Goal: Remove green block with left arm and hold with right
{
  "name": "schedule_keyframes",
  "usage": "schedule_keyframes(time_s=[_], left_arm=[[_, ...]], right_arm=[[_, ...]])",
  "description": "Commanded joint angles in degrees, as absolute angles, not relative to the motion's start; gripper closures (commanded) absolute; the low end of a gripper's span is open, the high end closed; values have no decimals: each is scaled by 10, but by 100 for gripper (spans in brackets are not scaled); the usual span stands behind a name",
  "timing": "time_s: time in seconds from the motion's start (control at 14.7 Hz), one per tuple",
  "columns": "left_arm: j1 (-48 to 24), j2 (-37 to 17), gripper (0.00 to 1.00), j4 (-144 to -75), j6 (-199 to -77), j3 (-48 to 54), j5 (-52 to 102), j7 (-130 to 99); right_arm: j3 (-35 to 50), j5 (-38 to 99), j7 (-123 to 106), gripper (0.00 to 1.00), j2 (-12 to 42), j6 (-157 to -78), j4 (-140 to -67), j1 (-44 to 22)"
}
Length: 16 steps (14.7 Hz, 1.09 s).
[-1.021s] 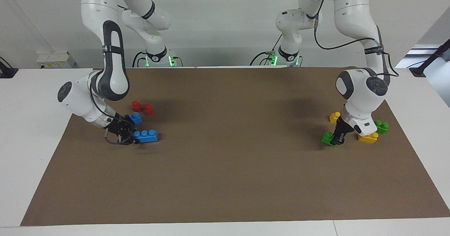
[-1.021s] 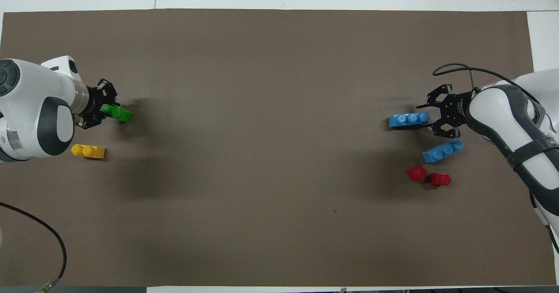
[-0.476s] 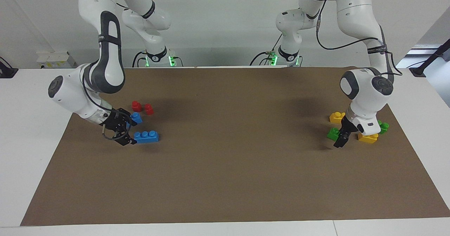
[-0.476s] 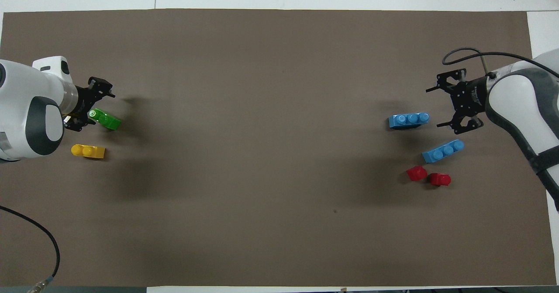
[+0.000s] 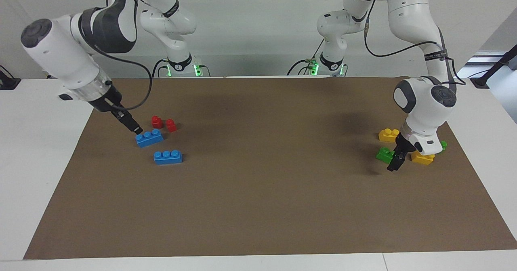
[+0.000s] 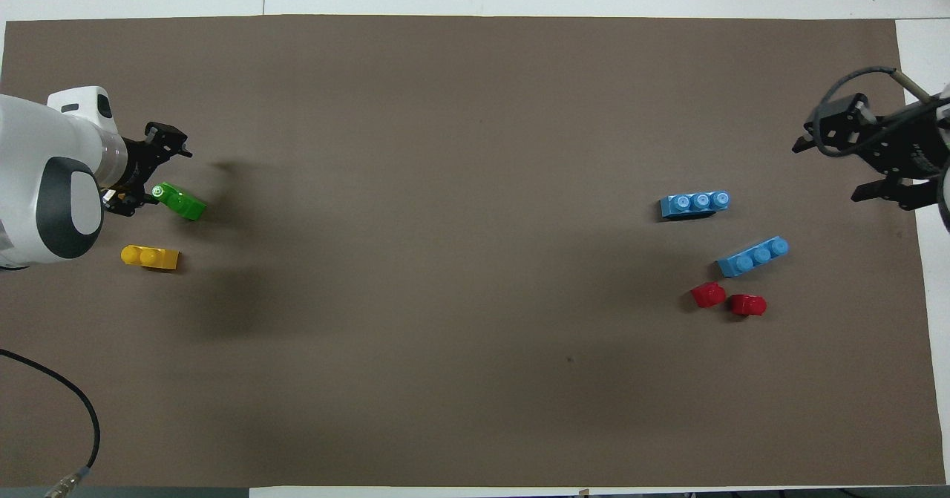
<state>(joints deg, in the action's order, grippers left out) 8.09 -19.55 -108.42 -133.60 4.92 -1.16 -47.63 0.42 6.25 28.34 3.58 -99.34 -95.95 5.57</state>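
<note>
A green block (image 5: 383, 154) lies tilted on the brown mat (image 5: 262, 206) at the left arm's end, also in the overhead view (image 6: 182, 201). My left gripper (image 5: 396, 160) hangs just above it, open, in the overhead view (image 6: 156, 179) with one finger beside the block. A second green block (image 5: 443, 145) peeks out past the left arm beside a yellow brick (image 5: 422, 158). My right gripper (image 5: 132, 125) is open and empty, raised over the mat's edge at the right arm's end, also in the overhead view (image 6: 827, 171).
Another yellow brick (image 5: 388, 134) lies nearer to the robots than the green block. At the right arm's end lie two blue three-stud bricks (image 5: 149, 137) (image 5: 167, 156) and two small red pieces (image 5: 156, 121) (image 5: 171, 125).
The left gripper opened and rose a little; the green block now lies on the mat. The right gripper left the blue brick and rose toward the table's end.
</note>
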Motion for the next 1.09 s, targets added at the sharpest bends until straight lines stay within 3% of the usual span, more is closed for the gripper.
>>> schedule_keyframes(time_s=[0.0, 0.2, 0.54, 1.02], left_arm=[[84, -190, 0, -1040, -1266, 51, -16, -464], [82, -171, 0, -1010, -1207, 51, -16, -429], [79, -109, 0, -1009, -1144, 53, -16, -288], [79, -87, 0, -918, -1015, 61, -11, -151]], right_arm=[[7, 18, 146, 0, -15, -963, -963, 52], [8, 18, 85, 0, -51, -944, -989, 48], [8, -4, 44, 0, -39, -946, -967, 31], [10, -20, 25, 0, -37, -940, -966, 29]])
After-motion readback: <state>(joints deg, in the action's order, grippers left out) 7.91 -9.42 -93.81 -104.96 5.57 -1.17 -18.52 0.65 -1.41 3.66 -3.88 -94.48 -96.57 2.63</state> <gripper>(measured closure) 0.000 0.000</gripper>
